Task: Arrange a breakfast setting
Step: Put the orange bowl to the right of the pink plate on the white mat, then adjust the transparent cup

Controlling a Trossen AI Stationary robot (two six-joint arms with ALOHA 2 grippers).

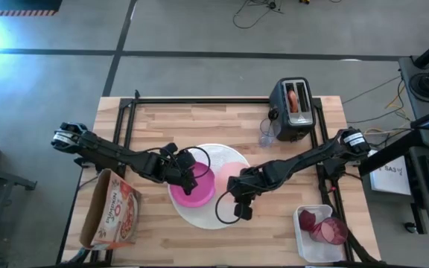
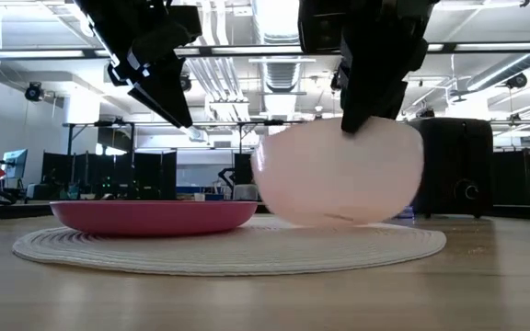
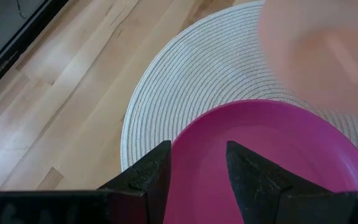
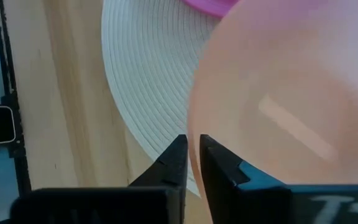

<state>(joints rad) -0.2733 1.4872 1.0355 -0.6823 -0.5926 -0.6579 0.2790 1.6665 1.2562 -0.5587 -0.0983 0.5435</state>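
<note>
A large white round plate [image 1: 222,216], ribbed like a woven mat, lies mid-table. The smaller magenta plate [image 1: 192,190] rests on its left part. My left gripper [image 3: 197,149] hangs open above the magenta plate [image 3: 272,155] and touches nothing; it also shows in the low view [image 2: 178,115]. My right gripper [image 4: 193,146] is shut on the translucent peach bowl [image 2: 339,175], over the white plate's right part. The clear glass [image 1: 266,135] stands by the toaster. A bagel [image 1: 295,99] sticks out of the toaster. A dark-red cup [image 1: 326,227] lies in a tray. The spoon is out of view. My right gripper holds the peach bowl by its rim [image 4: 194,134], with one finger inside the wall and one outside. The fingers come from above, pointing down. The bowl hangs tilted just over the white plate [image 2: 247,244]; I cannot tell whether its bottom touches.
A black toaster [image 1: 293,112] stands at the far right. A white tray [image 1: 315,234] sits at the near right corner. A cereal box [image 1: 114,212] lies at the near left. A black frame [image 1: 129,123] edges the wooden tabletop.
</note>
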